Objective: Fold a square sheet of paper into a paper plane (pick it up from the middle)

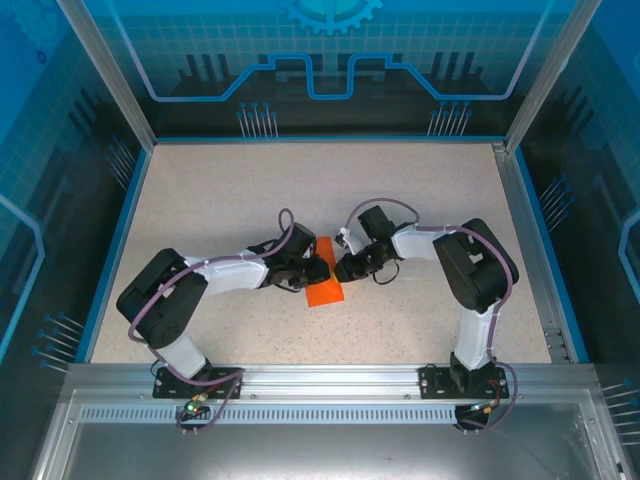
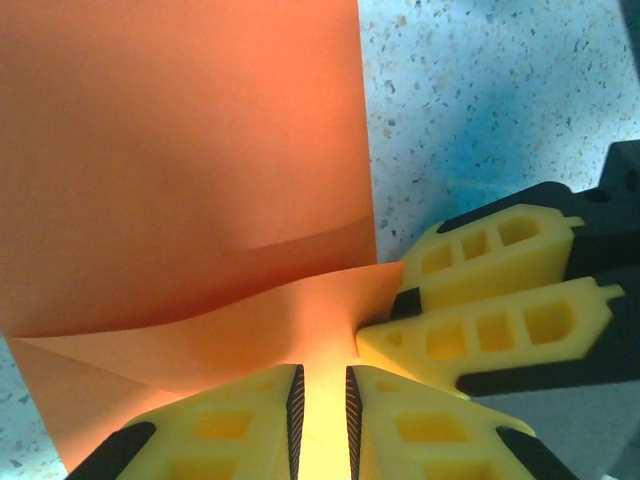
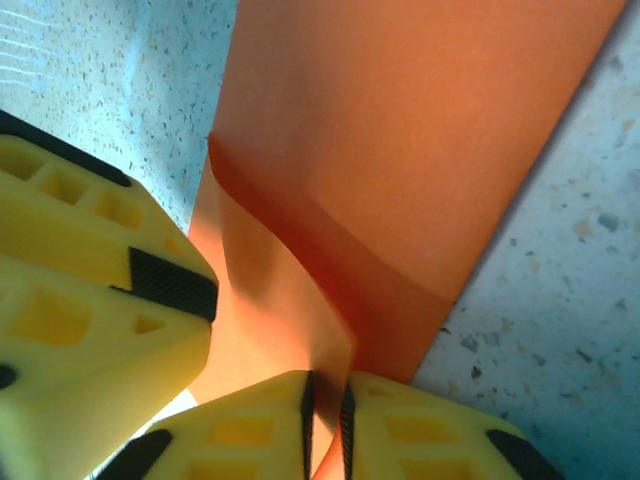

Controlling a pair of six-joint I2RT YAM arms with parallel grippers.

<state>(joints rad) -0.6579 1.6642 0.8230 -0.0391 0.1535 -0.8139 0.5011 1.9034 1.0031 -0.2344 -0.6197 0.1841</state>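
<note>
The square sheet of paper [image 1: 325,292], bright orange and folded to a narrower strip, lies on the table between both arms. My left gripper [image 1: 322,270] and right gripper [image 1: 342,268] meet tip to tip over its middle. In the left wrist view the paper [image 2: 180,150] rises in a raised fold that runs between my left gripper [image 2: 322,372] pads, which sit close on it; the right gripper [image 2: 385,305] touches the same fold from the right. In the right wrist view a lifted flap of the paper [image 3: 420,120] passes between my right gripper [image 3: 328,380] jaws, which stand nearly together on it.
The speckled table [image 1: 220,190] is ringed by a blue rim and an aluminium frame [image 1: 300,375] along the near edge. The left gripper's yellow fingers [image 3: 90,270] crowd the right wrist view's left side.
</note>
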